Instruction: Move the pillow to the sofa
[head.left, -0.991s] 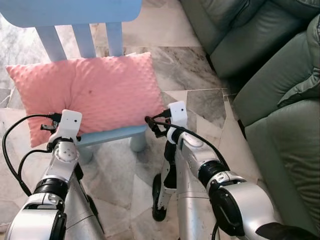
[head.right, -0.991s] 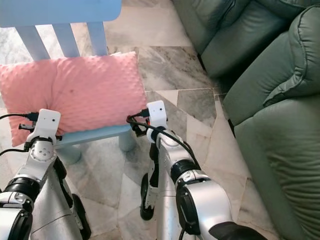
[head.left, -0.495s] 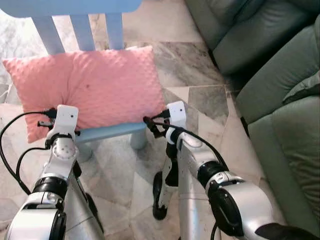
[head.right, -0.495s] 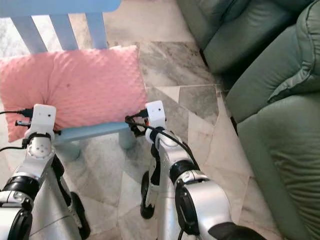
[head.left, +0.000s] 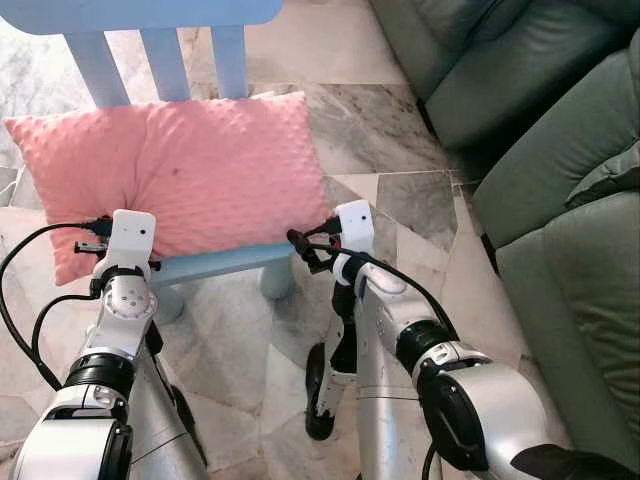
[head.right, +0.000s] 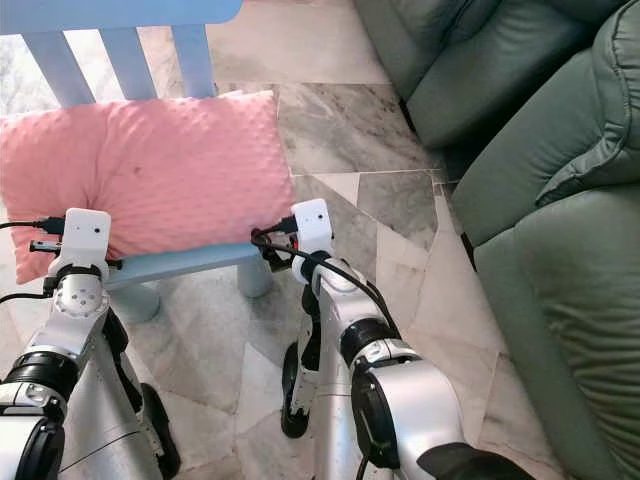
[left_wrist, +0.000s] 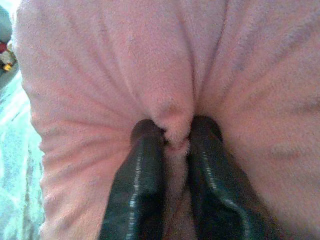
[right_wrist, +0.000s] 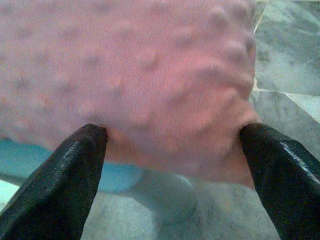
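Pink pillow (head.left: 175, 180) lying flat on the seat of a small blue chair (head.left: 215, 265), leaning back against its slats and overhanging the seat at both ends. Green sofa (head.left: 560, 200) well off to the chair's right, across a stretch of marble floor (head.left: 380, 120).

Left hand (left_wrist: 170, 145) clenched on a fold of the pillow's near left edge, fabric bunched up between the two black fingers (left_wrist: 142, 185). Right hand (right_wrist: 172, 145) spread wide at the pillow's near right corner, one finger either side of the cushion's bulge, apparently not yet squeezing.

Looks soft, plush and dimpled, very likely light and easily squashed, nothing fragile about it. Likely to sag and fold between two grips, and a thin pinch of fabric could slip free. Best taken at both near corners with a deep bite into the stuffing, then lifted clear of the chair's slats before swinging toward the sofa.
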